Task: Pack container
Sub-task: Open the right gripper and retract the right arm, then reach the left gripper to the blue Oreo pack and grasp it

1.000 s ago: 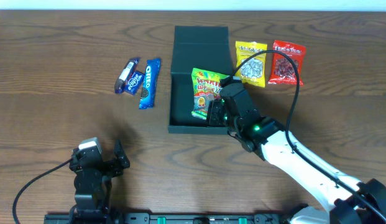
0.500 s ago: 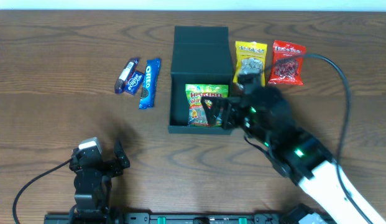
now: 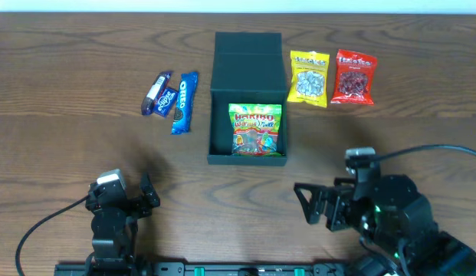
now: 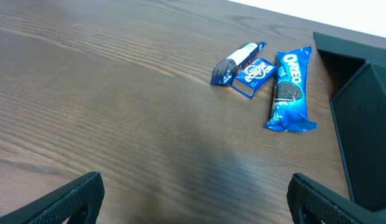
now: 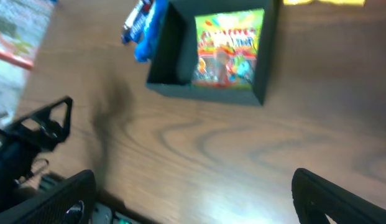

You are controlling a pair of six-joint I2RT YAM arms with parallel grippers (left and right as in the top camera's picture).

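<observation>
The container (image 3: pixel 247 159), a dark teal box, stands at the table's far middle with its flap lid (image 3: pixel 247 60) folded back. A green gummy packet (image 3: pixel 256 129) lies flat inside it, seen too in the right wrist view as the packet (image 5: pixel 229 46) within the container (image 5: pixel 205 94). My right gripper (image 3: pixel 305 204) hovers near the front edge, right of the box, open and empty (image 5: pixel 193 186). My left gripper (image 3: pixel 121 196) rests at the front left, open with nothing between its fingers (image 4: pixel 193 190). The container's side wall (image 4: pixel 367 130) shows at the right of the left wrist view.
A blue Oreo pack (image 3: pixel 182 101) (image 4: pixel 290 90) and two small blue packets (image 3: pixel 159 93) (image 4: pixel 243 63) lie left of the box. A yellow packet (image 3: pixel 310 78) and a red packet (image 3: pixel 353 77) lie to its right.
My right gripper opened, left the green packet lying in the container, and pulled back toward the front right. The left arm has not moved.
</observation>
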